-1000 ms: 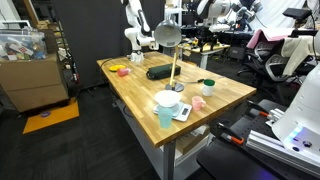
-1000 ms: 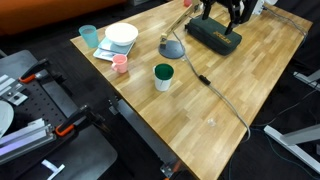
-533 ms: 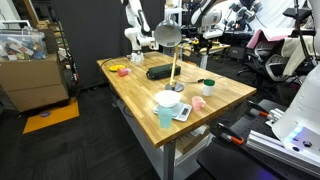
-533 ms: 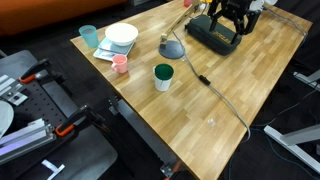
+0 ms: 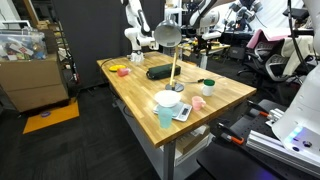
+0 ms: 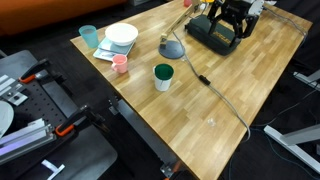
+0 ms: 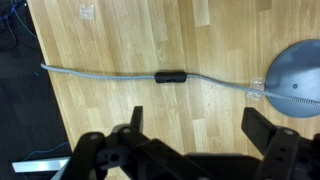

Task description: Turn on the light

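The lamp stands on the wooden table [image 6: 230, 80], with its silver-grey dome head [image 5: 167, 35] on a thin brass stem [image 5: 175, 65]. From above, the stem shows plainly. Its grey cable runs across the table and carries a black inline switch [image 6: 203, 79], which also shows in the wrist view [image 7: 171, 76]. The lamp's round base [image 7: 297, 80] fills the right edge of that view. My gripper [image 6: 232, 18] hangs open and empty above the far side of the table, over bare wood beside a dark case [image 6: 208, 38]. In the wrist view my gripper [image 7: 198, 125] is above bare wood, near the switch.
A white bowl [image 6: 121, 34], a teal cup [image 6: 88, 36], a pink cup [image 6: 120, 64] and a green cup [image 6: 163, 76] stand near one table end. Black frames and clamps stand beside the table edges. Chairs and other robots crowd the background.
My gripper has moved down beside the dark case, slightly toward the lamp dome. Nothing on the table has moved.
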Available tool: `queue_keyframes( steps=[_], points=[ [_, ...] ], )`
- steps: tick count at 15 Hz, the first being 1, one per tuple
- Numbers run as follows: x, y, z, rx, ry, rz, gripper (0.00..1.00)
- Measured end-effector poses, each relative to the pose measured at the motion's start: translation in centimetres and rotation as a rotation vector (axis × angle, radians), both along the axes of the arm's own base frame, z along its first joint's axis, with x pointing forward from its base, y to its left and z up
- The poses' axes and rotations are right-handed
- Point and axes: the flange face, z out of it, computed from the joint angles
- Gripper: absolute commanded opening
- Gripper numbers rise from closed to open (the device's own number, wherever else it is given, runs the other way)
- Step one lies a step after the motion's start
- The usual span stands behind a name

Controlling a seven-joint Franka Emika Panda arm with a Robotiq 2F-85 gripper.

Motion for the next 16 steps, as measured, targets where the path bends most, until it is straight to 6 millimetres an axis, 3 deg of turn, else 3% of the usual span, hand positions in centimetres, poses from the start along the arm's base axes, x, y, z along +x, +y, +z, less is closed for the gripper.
queue_keyframes(
  steps=[7, 16],
  points=[
    [0.2, -0.2, -0.9, -0.010, 0.009, 0.001, 1.00],
    [1.9, -1.2, -6.7, 0.021, 0.073, 0.009, 1.00]
  ],
)
